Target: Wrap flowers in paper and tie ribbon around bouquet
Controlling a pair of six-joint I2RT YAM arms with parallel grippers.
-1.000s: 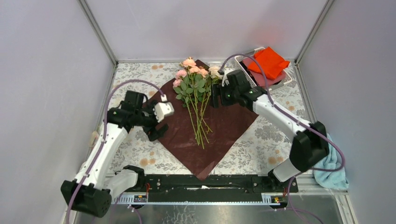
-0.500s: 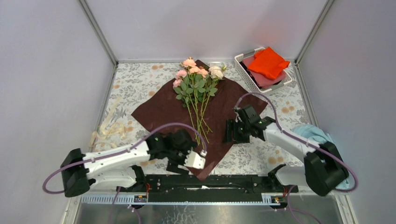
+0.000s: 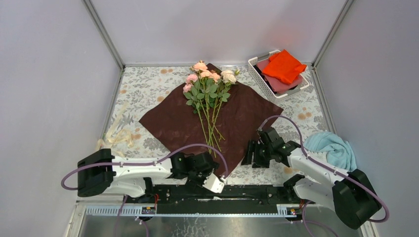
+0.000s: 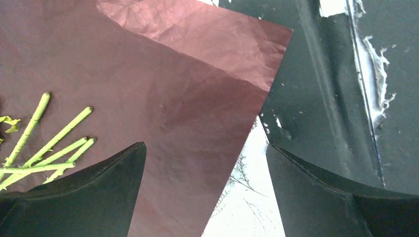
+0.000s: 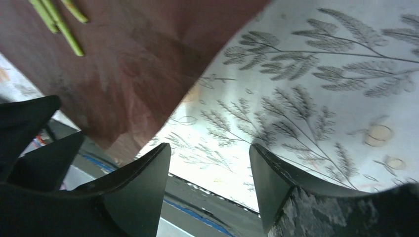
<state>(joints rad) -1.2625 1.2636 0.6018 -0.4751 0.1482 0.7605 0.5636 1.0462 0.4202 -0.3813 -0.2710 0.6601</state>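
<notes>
At the far left of the table (image 3: 148, 86), the cream ribbon (image 3: 116, 136) lies in a loose heap, well apart from the dark red paper (image 3: 237, 113). The left arm stretches low along the near edge. Its left hand (image 4: 205, 148), at the paper's left corner a second ago and over the near left edge half a second ago, now hovers at the sheet's near corner. Its fingers are spread wide with nothing between them. The wrist view shows that corner reaching onto the black rail (image 4: 321, 98) at the table's front.

The paper lies flat as a diamond in the middle of the table. The flowers (image 3: 207, 89) rest on top, blooms toward the far corner and stems pointing near, both where they were before.

The right hand (image 5: 210, 148), up beside the blooms a second ago, has dropped back to the paper's near right edge, a little closer to its base than half a second ago. Its fingers stand apart, holding nothing, over the border of paper and patterned table.

At far right a white basket (image 3: 257, 74) holds an orange cloth (image 3: 284, 66) on a pink cloth (image 3: 281, 85). A blue towel (image 3: 331, 148) lies beside the right arm.
</notes>
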